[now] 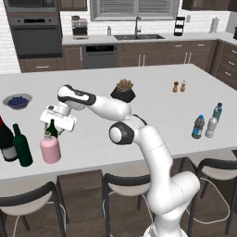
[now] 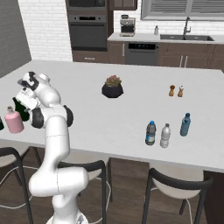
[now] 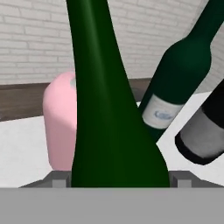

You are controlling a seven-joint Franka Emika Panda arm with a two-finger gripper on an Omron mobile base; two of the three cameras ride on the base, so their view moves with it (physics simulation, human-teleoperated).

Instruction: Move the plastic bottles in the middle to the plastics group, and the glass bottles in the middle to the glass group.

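My gripper is shut on the slim dark green wine bottle near the island's left end. In the hand view this bottle stands between the jaws of the gripper, whose tips are hidden. The squat pink bottle stands right beside it, in front. Left of them are the stockier green bottle and the big dark red-topped bottle. Far right, the blue-capped water bottle stands next to the pale grey bottle and the blue-tinted bottle.
A potted plant sits mid-island, and a bowl of blueberries lies behind the glass bottles. Salt and pepper shakers stand at the back right. Stools line the near counter edge.
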